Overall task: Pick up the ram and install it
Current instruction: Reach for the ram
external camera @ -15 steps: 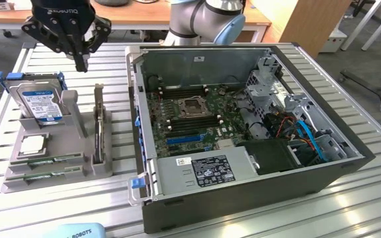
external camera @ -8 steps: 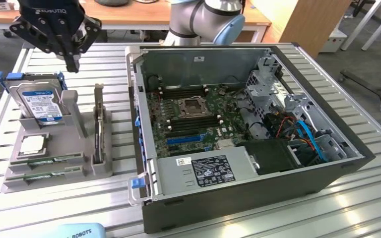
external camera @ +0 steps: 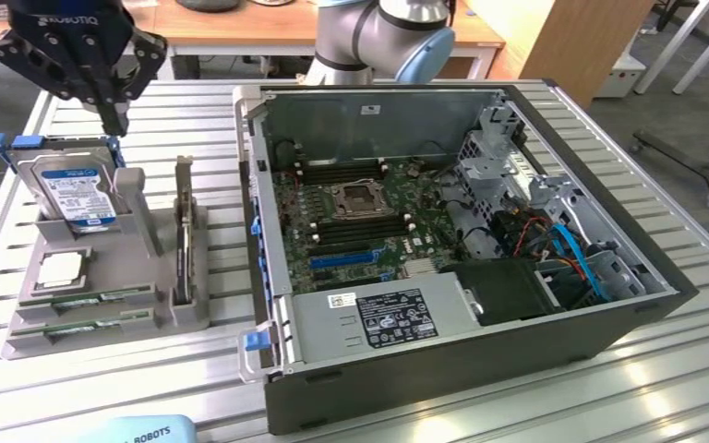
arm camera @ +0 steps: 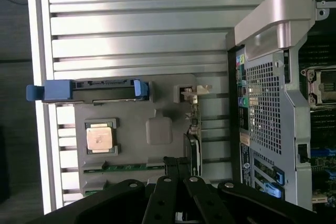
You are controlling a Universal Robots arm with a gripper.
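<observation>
Two ram sticks (external camera: 93,299) (external camera: 89,324), thin green boards, lie in slots at the near end of a grey holder (external camera: 145,318) on the exterior view's left. In the wrist view, one ram stick's (arm camera: 126,167) green edge shows just beside my fingertips. My gripper (external camera: 114,122) (arm camera: 177,164) hangs shut and empty above the holder's middle, near the upright card, higher than the ram. The open computer case (external camera: 453,231) lies on the exterior view's right, its motherboard (external camera: 354,212) showing dark memory slots (external camera: 367,229) beside the processor socket.
The holder also carries a square silver processor chip (external camera: 62,268) (arm camera: 100,137) and an upright dark expansion card (external camera: 182,245) (arm camera: 191,124). The hard drive (arm camera: 94,90) has blue rails. All stands on a ribbed aluminium table (external camera: 145,388). A power supply (external camera: 386,318) and cables fill the case's near side.
</observation>
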